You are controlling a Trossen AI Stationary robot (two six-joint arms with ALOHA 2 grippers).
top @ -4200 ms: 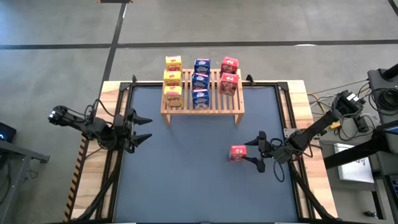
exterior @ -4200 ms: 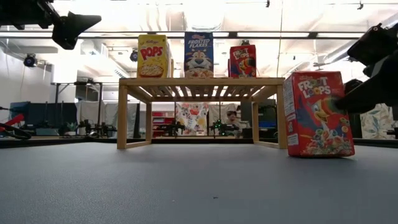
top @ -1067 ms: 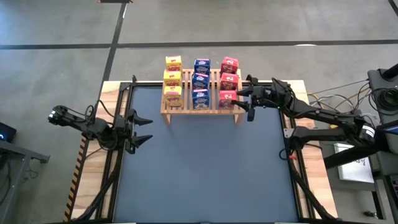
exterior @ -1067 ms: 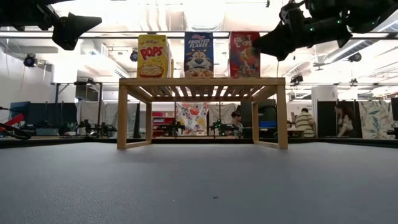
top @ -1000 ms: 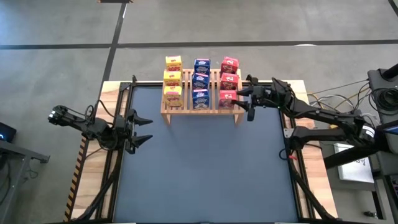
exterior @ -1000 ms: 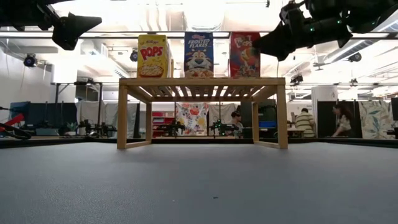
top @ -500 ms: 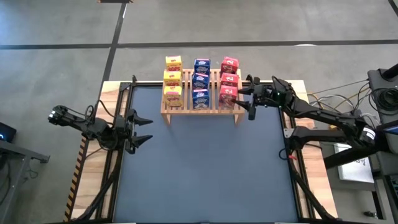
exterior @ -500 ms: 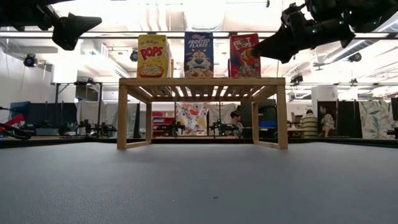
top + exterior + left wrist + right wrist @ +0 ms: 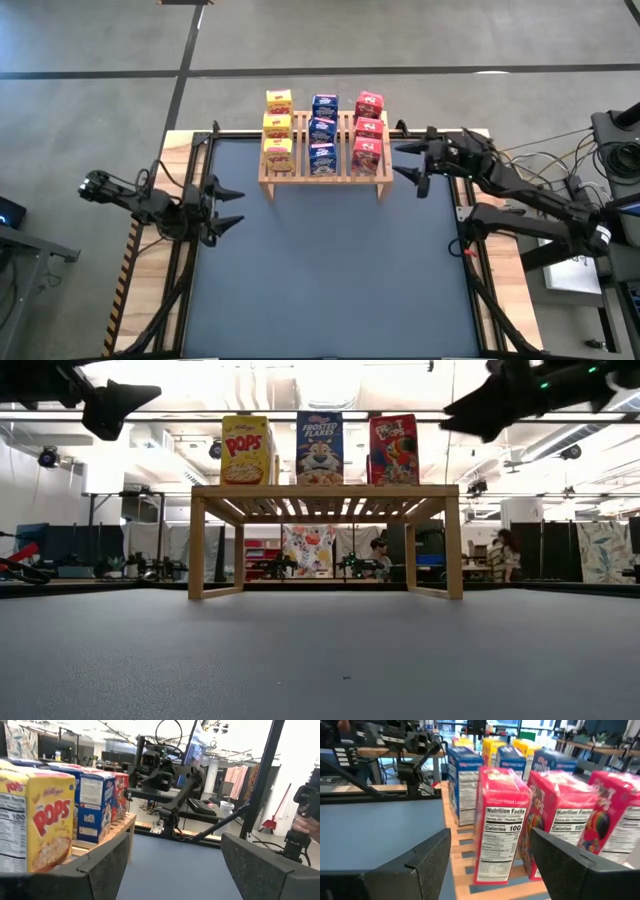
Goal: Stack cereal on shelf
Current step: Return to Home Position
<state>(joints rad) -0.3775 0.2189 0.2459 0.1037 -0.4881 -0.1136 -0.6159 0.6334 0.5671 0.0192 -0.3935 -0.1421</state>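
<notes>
The shelf [image 9: 325, 170] is a light wooden slatted rack at the table's far edge. On it the cereal boxes stand upright on their bases in three rows: yellow [image 9: 278, 126], blue [image 9: 322, 131] and red [image 9: 367, 129]. The nearest red box [image 9: 500, 827] is at the rack's near right corner. My right gripper [image 9: 400, 160] is open, just right of the rack and level with that box, touching nothing. My left gripper [image 9: 238, 206] hangs open over the table's left side, its fingers pointing right, across the table.
The blue-grey table top [image 9: 320, 270] lies bare in front of the rack. Black frame rails [image 9: 195, 160] run along the table's left and right sides. Cables and equipment [image 9: 590, 160] sit beyond the right edge. People move in the room [image 9: 500, 550] behind the table.
My right gripper has opened and let go of the nearest red box, then drawn back toward the table's right edge, away from the rack. The red box stays upright on the rack's near right corner.
</notes>
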